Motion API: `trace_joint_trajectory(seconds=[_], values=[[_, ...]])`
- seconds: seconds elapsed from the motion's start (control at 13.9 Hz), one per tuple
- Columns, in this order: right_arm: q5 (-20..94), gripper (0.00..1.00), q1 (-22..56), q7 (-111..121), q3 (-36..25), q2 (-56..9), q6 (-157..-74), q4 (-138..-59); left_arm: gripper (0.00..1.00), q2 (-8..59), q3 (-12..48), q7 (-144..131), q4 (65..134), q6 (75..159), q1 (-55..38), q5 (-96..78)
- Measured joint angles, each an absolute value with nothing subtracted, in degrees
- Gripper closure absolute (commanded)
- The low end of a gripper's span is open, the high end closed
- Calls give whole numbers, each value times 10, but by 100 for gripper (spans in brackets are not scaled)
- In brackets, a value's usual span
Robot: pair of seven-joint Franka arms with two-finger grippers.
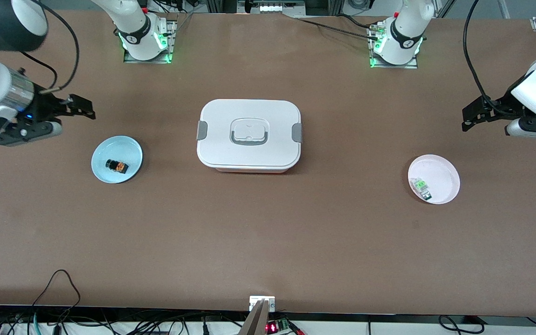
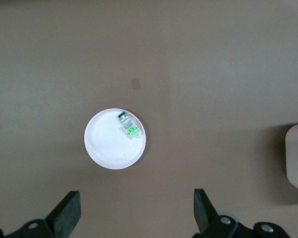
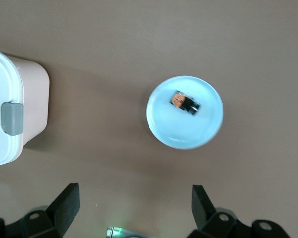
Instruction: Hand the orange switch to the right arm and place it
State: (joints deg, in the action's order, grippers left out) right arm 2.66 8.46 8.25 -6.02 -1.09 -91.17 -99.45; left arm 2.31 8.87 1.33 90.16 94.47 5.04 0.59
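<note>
Right arm's black two-finger hand [image 1: 79,108] hangs over bare brown table [image 1: 268,242] at the right arm's end, fingers spread apart, holding nothing. Just beside it, nearer the front camera, a round pale blue plate [image 1: 102,168] carries the orange switch [image 1: 117,165]: a tiny part lying on its side, orange-brown body with a round black knob end. At centre sits a white lidded box with grey side clips [image 1: 249,135], closed. Toward the left arm's end, a round pale pink plate [image 1: 445,174] holds a small green-and-clear component [image 1: 421,187]. Left arm's black hand [image 1: 475,116] waits over the table there, open and empty. Judgement: the switch already lies on the right arm's side; no grasp or handover is under way
</note>
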Motion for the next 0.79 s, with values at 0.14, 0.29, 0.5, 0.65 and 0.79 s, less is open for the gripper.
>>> trace_joint_trajectory(seconds=[0.14,0.29,0.5,0.65,0.79], values=[[19,0,84,41,-59,1,-893,-969,0,23,89,14,902,945,50,6],[18,0,73,-1,-51,19,-890,-965,0,23,90,14,901,945,49,6],[18,0,17,-51,11,40,-886,-964,0,23,90,14,901,945,48,6],[17,0,5,-53,28,51,-886,-964,0,23,90,11,901,945,47,6],[16,0,4,-51,33,56,-886,-957,0,23,90,5,901,944,47,6]])
